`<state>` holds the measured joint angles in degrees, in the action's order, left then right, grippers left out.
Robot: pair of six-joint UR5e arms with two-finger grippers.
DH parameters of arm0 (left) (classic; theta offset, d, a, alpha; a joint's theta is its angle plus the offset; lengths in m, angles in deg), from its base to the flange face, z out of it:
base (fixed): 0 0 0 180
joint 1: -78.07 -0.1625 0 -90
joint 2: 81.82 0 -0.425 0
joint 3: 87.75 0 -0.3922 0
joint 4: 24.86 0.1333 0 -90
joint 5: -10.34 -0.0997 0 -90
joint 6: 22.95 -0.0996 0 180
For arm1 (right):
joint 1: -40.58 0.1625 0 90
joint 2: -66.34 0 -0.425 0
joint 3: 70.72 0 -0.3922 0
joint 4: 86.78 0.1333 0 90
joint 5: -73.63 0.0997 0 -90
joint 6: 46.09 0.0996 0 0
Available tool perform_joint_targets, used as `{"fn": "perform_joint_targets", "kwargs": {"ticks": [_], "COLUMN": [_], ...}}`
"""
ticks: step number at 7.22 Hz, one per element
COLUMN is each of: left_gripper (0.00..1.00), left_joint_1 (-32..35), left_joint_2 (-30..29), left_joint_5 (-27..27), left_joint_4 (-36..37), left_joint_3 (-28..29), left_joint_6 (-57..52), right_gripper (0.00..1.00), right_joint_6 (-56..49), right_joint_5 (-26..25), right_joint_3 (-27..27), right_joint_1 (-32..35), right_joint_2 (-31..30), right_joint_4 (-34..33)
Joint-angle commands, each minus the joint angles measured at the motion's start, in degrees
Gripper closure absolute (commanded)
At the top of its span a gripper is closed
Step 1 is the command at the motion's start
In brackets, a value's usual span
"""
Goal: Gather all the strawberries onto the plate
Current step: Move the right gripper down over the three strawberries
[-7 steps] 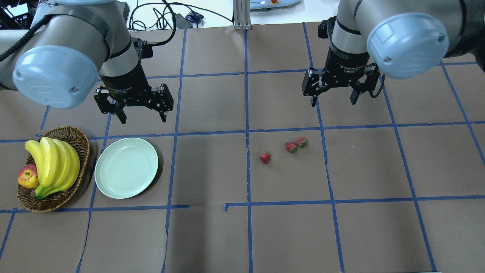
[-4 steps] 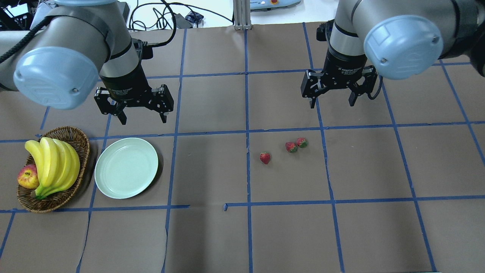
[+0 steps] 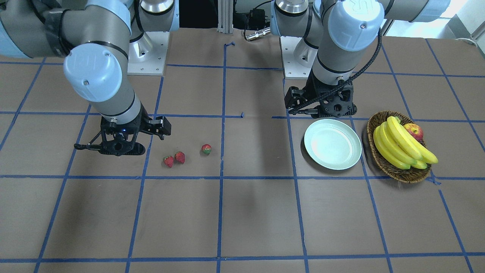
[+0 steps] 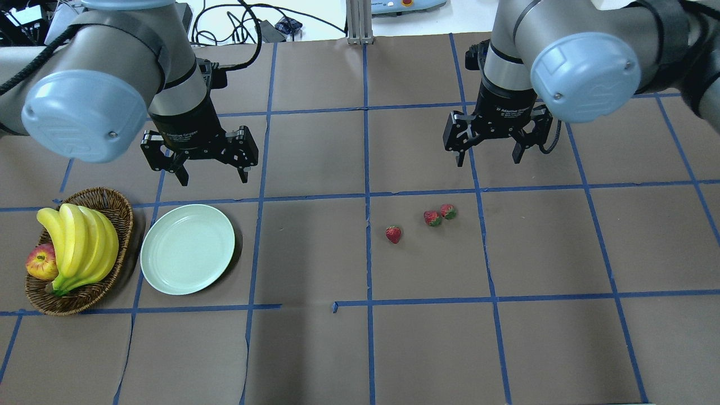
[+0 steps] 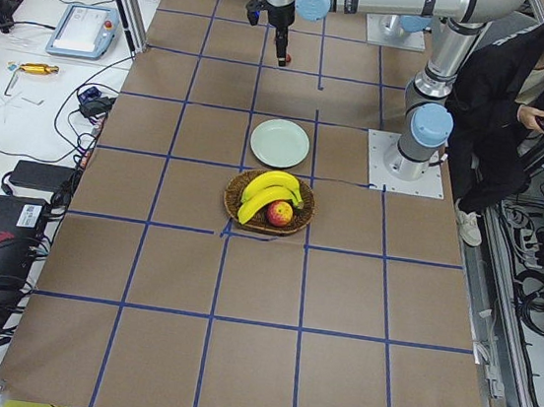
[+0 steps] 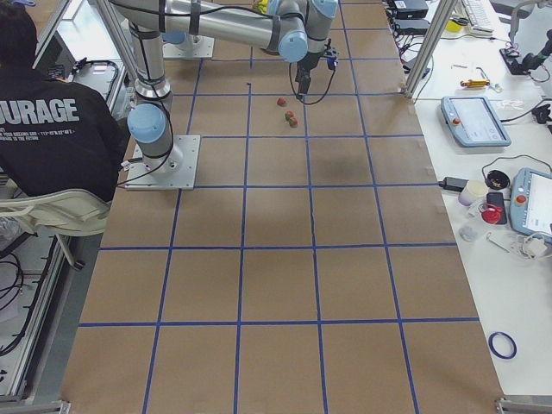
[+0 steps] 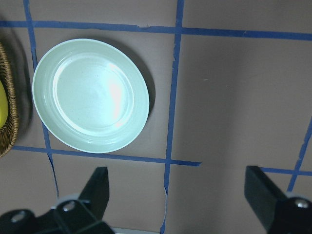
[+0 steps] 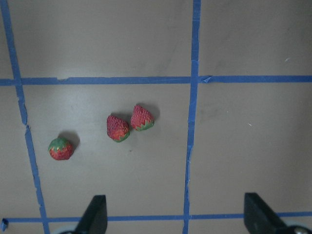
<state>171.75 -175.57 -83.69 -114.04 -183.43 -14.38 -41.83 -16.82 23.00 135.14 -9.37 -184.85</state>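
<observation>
Overhead exterior: your right fingers [image 4: 516, 153] have shifted toward the strawberries [image 4: 432, 218], open, empty. All three lie on the counter [image 4: 315, 349], well apart from the bare plate [image 4: 187, 249]. Left fingers [image 4: 243, 171] open near plate. First pick pending.

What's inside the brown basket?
A bunch of yellow bananas and a red-yellow apple lie in the basket. Anything under the bananas is covered, so I can't tell.

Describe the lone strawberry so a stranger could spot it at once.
On the taped brown table, find the grid square with three strawberries, near the right pincer. It is the lone strawberry nearest the plate, lying apart from the close pair.
</observation>
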Motion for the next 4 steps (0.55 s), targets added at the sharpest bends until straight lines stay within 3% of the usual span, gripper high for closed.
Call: {"fn": "perform_joint_targets", "kwargs": {"ticks": [1,2,4], "left_gripper": [0.0,0.0,0.0], "left_joint_1": [0.1,0.1,0.1], "left_joint_2": [-0.03,-0.03,-0.03], "left_joint_5": [-0.01,-0.02,-0.1], "left_joint_4": [0.06,0.06,0.06], "left_joint_3": [-0.99,-1.0,-1.0], "left_joint_6": [0.14,0.05,0.05], "right_gripper": [0.0,0.01,0.18], "right_joint_6": [-0.56,-1.26,-1.27], "right_joint_5": [1.4,3.5,4.57], "right_joint_3": [4.51,7.41,10.59], "right_joint_1": [0.1,0.1,0.19], "right_joint_2": [4.68,5.31,6.44], "right_joint_4": [-9.46,-13.43,-15.04]}}
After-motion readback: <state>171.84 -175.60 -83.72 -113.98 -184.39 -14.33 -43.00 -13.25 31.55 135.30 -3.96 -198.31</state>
